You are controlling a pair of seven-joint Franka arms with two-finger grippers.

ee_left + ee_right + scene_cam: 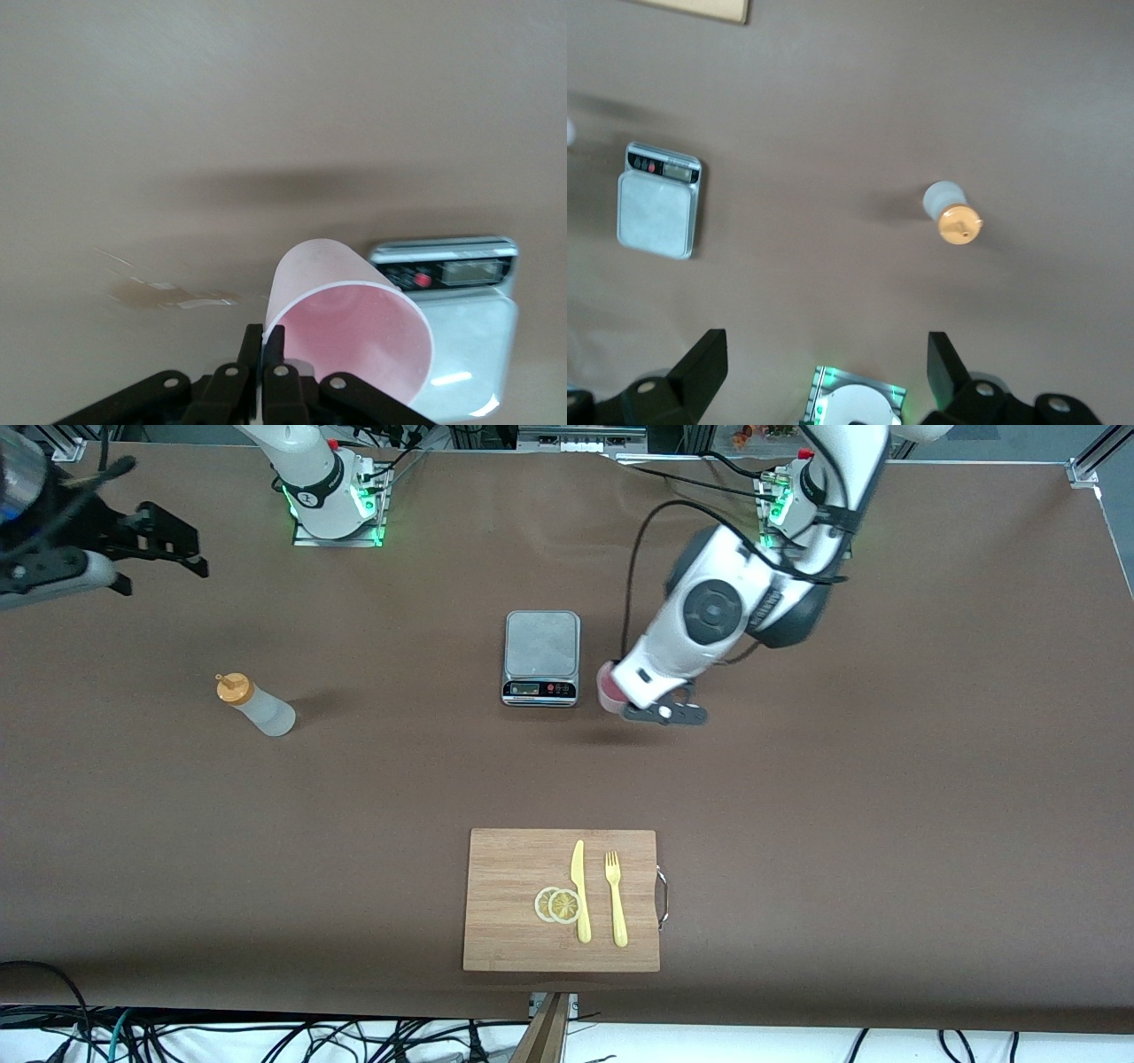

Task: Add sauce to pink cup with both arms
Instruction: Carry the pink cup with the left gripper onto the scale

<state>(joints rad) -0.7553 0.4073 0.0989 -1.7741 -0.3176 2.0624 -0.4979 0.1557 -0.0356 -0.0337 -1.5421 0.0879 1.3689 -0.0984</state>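
The pink cup (pixel 350 332) hangs tilted in the air beside the scale, its rim pinched by my left gripper (pixel 264 335), one finger inside the wall and one outside. From the front, the cup (pixel 608 687) peeks out under the left arm's hand, over the table at the scale's side toward the left arm's end. The sauce bottle (pixel 257 706), whitish with an orange nozzle cap, stands toward the right arm's end and also appears in the right wrist view (pixel 950 210). My right gripper (pixel 164 558) waits high up with its fingers (pixel 700 363) wide apart and nothing between them.
A grey scale (pixel 541 657) sits mid-table with its platform bare (pixel 461 354). A wooden cutting board (pixel 505 868) lies nearer the front camera, carrying a yellow knife (pixel 580 890), a fork (pixel 616 899) and lemon slices (pixel 558 904). A shiny smear (pixel 168 292) marks the tablecloth.
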